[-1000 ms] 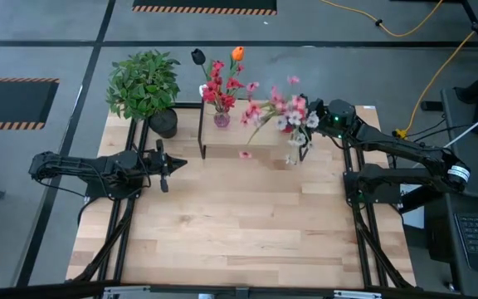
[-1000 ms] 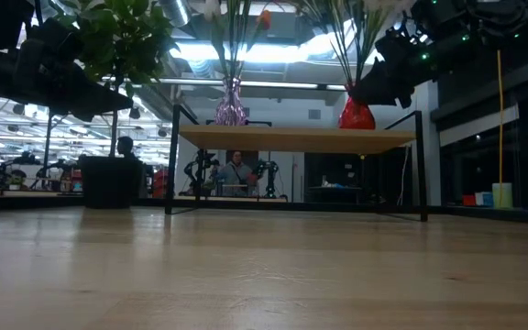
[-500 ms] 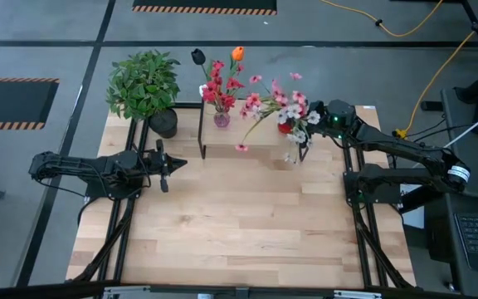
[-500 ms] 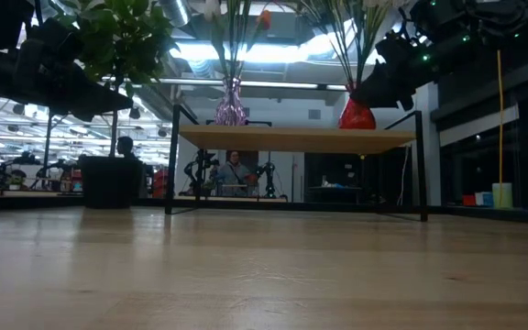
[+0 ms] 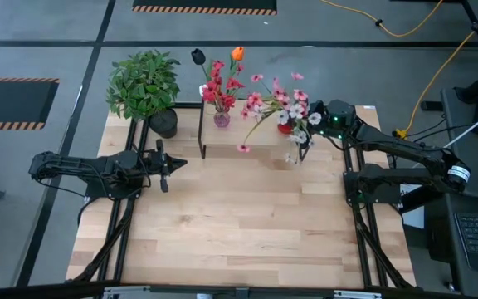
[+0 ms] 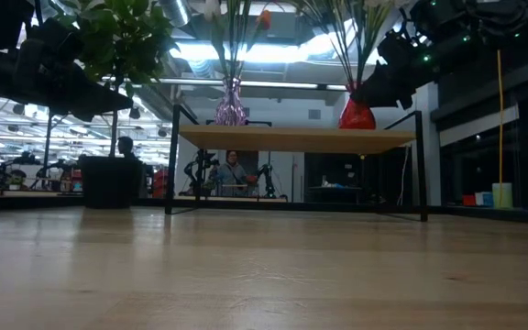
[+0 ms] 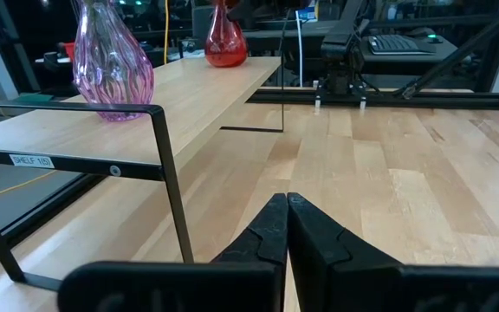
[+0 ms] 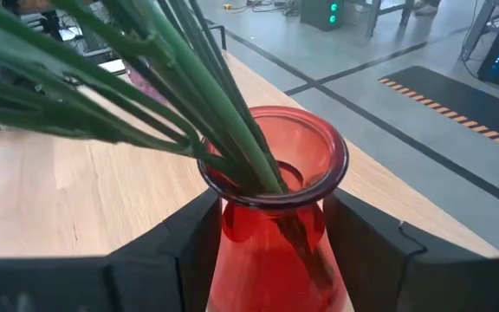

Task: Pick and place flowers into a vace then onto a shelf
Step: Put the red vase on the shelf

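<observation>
The right gripper [image 8: 271, 251] stands with its fingers [image 8: 189, 238] spread wide, one on each side of the red vase [image 8: 275, 186], close against the glass just under the rim; whether they press on it cannot be told. In the high view the right gripper [image 5: 312, 124] sits at the near-right end of the shelf [image 6: 291, 138], with the vase [image 6: 357, 114] resting on the shelf top, its base near the right edge. Green stems of the flowers [image 8: 145, 78] rise out of the vase mouth and fan away from the gripper; their pink, white and red blooms [image 5: 276, 106] spread over the shelf toward its middle. Farther along the shelf from the gripper stands a purple glass vase [image 6: 230, 103] with its own red and orange flowers [image 5: 222, 83], well apart from the red one, leaving bare shelf between them. Beyond that end a potted plant [image 5: 143, 83] stands on the table [image 5: 239, 224], whose broad wooden top lies open in front of the shelf.

The left gripper [image 7: 286, 227] waits with fingers pressed together, low over the table's left side, pointing toward the shelf's black leg [image 7: 171, 186].

Compared with a second earlier, the red vase still stands upright on the shelf, and the blooms have shifted back over the shelf; the left arm has stayed put
</observation>
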Robot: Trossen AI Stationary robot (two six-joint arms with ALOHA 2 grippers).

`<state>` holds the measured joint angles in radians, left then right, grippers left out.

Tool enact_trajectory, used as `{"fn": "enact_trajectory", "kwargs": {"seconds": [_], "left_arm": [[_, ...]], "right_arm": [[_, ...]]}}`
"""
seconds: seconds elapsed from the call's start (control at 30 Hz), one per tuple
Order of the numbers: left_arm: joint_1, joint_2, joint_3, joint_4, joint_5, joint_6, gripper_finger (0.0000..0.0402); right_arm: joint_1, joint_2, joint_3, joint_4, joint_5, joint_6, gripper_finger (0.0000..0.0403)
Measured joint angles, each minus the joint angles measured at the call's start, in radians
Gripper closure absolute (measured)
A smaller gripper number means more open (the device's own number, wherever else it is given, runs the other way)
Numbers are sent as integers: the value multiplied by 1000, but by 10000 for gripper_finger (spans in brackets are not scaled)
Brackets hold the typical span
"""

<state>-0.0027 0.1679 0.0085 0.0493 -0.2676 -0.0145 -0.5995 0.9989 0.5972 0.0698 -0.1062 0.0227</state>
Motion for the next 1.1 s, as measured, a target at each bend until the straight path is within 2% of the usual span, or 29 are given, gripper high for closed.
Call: {"fn": "enact_trajectory", "kwargs": {"seconds": [0.33,0.5,1.1], "left_arm": [[0,0,0,0,0,1,397],[0,0,0,0,0,1,399],[0,0,0,0,0,1,396]], "right_arm": [[-5,-49,0,-43,-6,-25,202],[-22,-53,0,-21,-54,-23,202],[-39,-52,0,-44,-54,-29,202]]}}
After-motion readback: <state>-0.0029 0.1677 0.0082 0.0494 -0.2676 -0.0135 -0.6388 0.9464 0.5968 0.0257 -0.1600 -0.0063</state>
